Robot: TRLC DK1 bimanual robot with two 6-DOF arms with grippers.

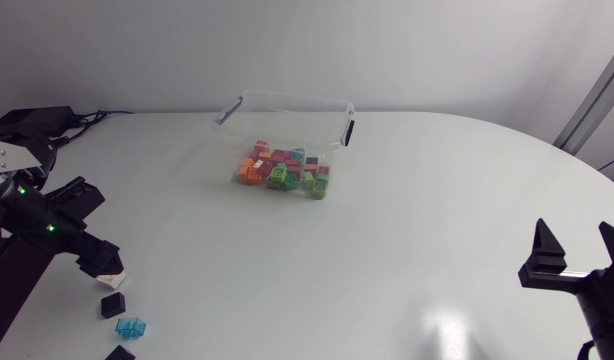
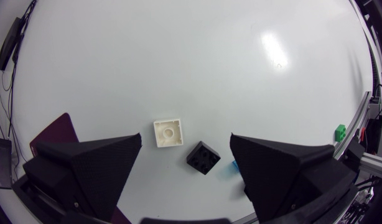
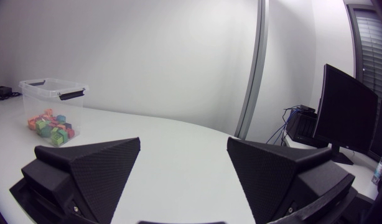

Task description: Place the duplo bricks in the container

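A clear plastic container [image 1: 287, 112] with black handles stands at the back middle of the table, with several coloured duplo bricks [image 1: 284, 170] in it. My left gripper [image 1: 95, 258] hangs open at the left edge, over loose bricks. In the left wrist view a white brick [image 2: 168, 133] and a black brick [image 2: 203, 157] lie between the open fingers of that gripper [image 2: 186, 139]. A blue brick [image 2: 233, 165] peeks out from behind one finger. My right gripper [image 1: 577, 252] stands open and empty at the front right, far from the container [image 3: 51, 92].
Near the front left corner lie a black brick [image 1: 112, 305], a translucent blue brick [image 1: 132, 327] and another black brick [image 1: 119, 353] at the table's edge. The white tabletop [image 1: 387, 250] stretches between the container and my right arm.
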